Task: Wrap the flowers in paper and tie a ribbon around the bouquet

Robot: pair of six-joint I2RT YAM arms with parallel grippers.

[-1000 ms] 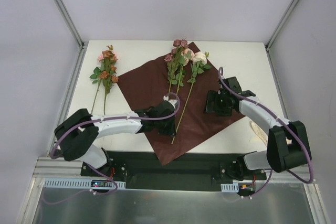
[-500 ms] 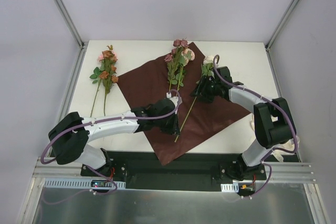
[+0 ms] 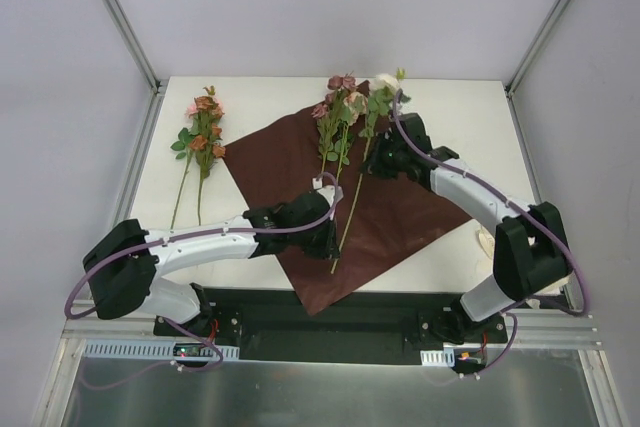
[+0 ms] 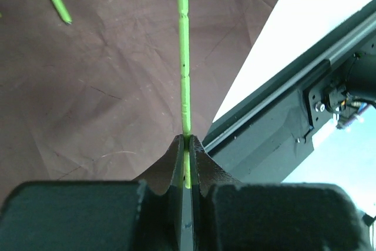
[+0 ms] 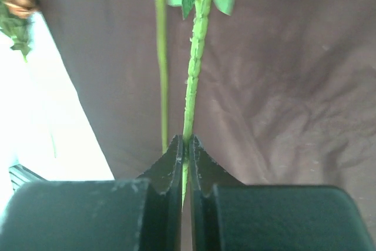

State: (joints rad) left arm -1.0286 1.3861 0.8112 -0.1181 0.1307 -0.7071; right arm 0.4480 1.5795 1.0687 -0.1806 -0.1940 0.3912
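The dark red paper (image 3: 290, 162) lies as a diamond on the white table. Three of the flowers lie on its far part: a mauve stalk, a peach stalk and a cream stalk (image 3: 382, 95). My right gripper (image 3: 372, 162) is shut on the cream stalk's leafy green stem (image 5: 194, 74), with a second thinner stem (image 5: 161, 74) just left of it. Over the paper's near part, my left gripper (image 3: 328, 242) is shut on the lower end of a thin green stem (image 4: 184, 57). A bit of the cream ribbon (image 3: 484, 241) shows beside the right arm.
Another bunch of pink and rust flowers (image 3: 203, 132) lies on the bare table left of the paper. The black frame rail (image 4: 282, 116) runs along the near table edge, close to the left gripper. Metal posts stand at the table's far corners.
My right gripper has swung left from the paper's right corner to the cream stalk and shut on its stem. The cream bloom has shifted toward the far edge. The left gripper stayed shut.
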